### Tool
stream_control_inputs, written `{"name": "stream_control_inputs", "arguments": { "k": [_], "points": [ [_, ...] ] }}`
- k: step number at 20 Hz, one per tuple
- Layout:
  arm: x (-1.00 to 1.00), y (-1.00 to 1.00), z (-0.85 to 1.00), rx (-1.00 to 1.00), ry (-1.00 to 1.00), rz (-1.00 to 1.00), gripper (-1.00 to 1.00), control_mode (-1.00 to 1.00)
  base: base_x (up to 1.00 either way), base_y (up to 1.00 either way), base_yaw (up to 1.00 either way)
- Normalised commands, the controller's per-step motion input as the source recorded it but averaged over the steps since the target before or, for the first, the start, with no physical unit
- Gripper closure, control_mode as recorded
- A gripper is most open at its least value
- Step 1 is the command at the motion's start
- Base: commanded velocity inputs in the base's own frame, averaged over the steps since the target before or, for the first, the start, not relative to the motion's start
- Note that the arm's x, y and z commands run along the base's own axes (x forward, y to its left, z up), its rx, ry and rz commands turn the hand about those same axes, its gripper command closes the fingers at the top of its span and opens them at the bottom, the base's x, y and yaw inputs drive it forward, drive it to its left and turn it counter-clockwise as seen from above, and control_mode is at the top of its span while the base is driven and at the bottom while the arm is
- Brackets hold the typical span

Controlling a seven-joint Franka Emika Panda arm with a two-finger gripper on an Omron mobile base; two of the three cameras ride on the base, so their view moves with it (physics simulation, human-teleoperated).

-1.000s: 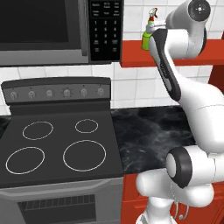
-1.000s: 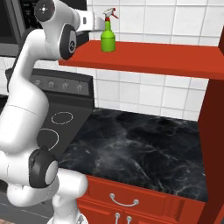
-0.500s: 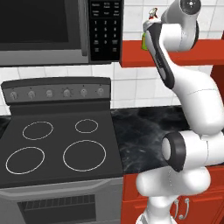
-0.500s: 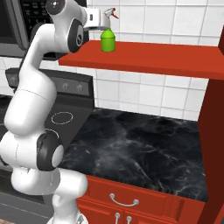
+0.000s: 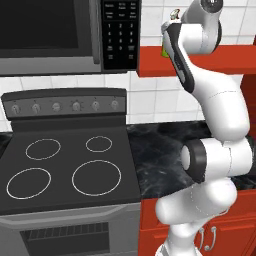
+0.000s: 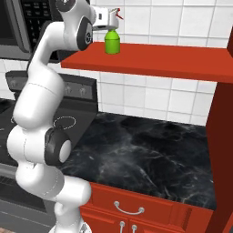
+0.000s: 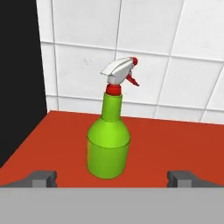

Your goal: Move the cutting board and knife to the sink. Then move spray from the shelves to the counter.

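One spray upright on shelves; tiled wall behind.

White tile wall with grey grout runs behind everything. Black microwave hangs at upper left, keypad on its right side. Below it a black stove with four white rings and a row of knobs on the grey back panel; oven door vent at the bottom. Red cabinets with silver handles sit right of the stove, and a tall red side panel at far right. Lighting is flat and even.
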Motion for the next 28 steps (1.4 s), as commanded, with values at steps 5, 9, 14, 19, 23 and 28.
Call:
{"name": "stream_control_inputs", "arguments": {
  "k": [5,9,14,19,23,28],
  "points": [
    [0.29,-0.02,-0.02,0.01,0.0,0.0,-1.0,-1.0,0.0,0.0,0.0],
    [0.36,-0.01,-0.02,0.01,0.0,0.0,-1.0,-1.0,0.0,0.0,0.0],
    [0.28,0.0,-0.07,0.02,0.01,0.0,-1.0,-1.0,0.0,0.0,0.0],
    [0.24,-0.04,-0.06,0.0,0.02,0.0,-1.0,-1.0,0.0,0.0,0.0],
    [0.19,-0.04,-0.02,0.0,0.0,0.0,-1.0,-1.0,0.0,0.0,0.0],
    [0.22,-0.06,-0.05,0.0,0.01,0.0,-1.0,-1.0,0.0,0.0,0.0]
  ]
}}
